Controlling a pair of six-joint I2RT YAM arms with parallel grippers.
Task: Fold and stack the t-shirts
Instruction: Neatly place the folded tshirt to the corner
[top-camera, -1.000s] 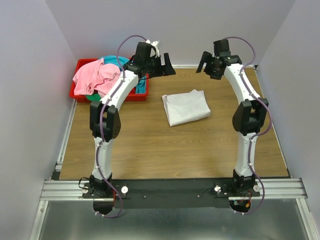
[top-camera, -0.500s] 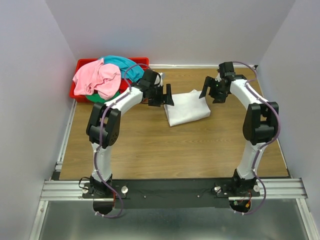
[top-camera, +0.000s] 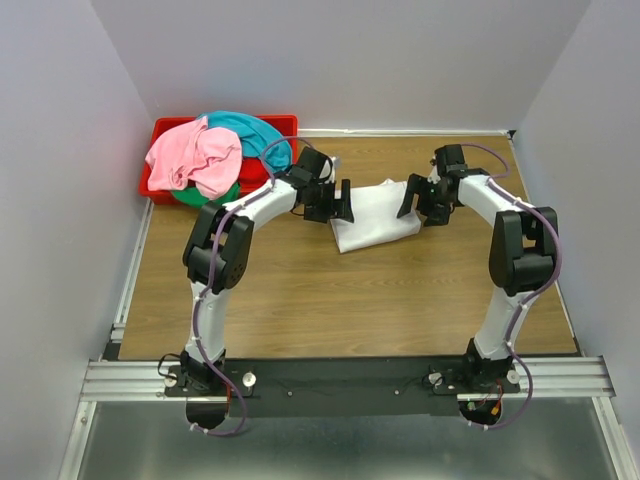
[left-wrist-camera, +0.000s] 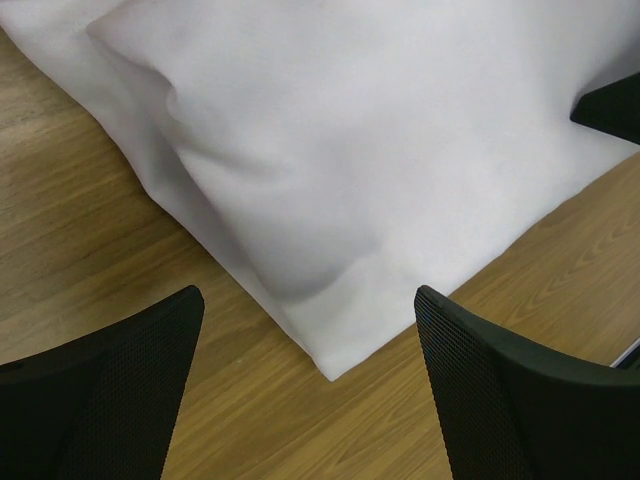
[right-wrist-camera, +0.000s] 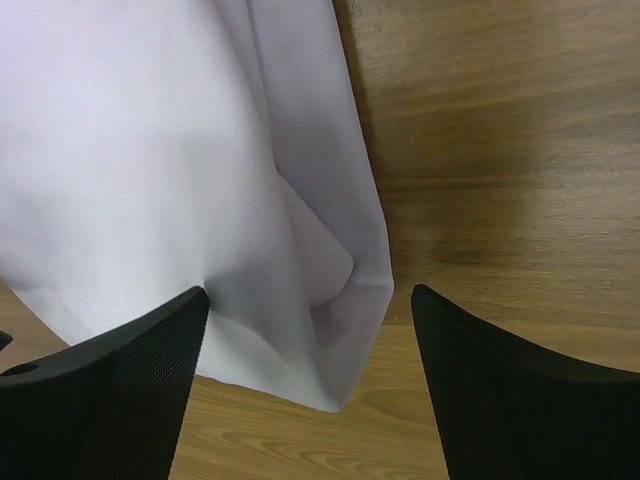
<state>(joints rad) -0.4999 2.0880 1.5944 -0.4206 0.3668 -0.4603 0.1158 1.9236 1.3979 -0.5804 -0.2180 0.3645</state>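
Left gripper (top-camera: 341, 205) and right gripper (top-camera: 410, 200) are held wide open, empty, flanking the white t-shirt (top-camera: 376, 218) near the far edge of the tabletop (top-camera: 300, 290); shirt corners are resolved in wrist views.

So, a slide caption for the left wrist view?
Open left end effector above a corner of the white t-shirt on the table.

Lab test cell: blank walls (top-camera: 350, 50) round wood table (top-camera: 300, 290), alu rail (top-camera: 350, 376).

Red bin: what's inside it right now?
A pink t-shirt lies heaped on top, a teal t-shirt behind it, and a green t-shirt peeks at the near edge of the bin. Anything beneath the heap is covered; I cannot tell what else is there.
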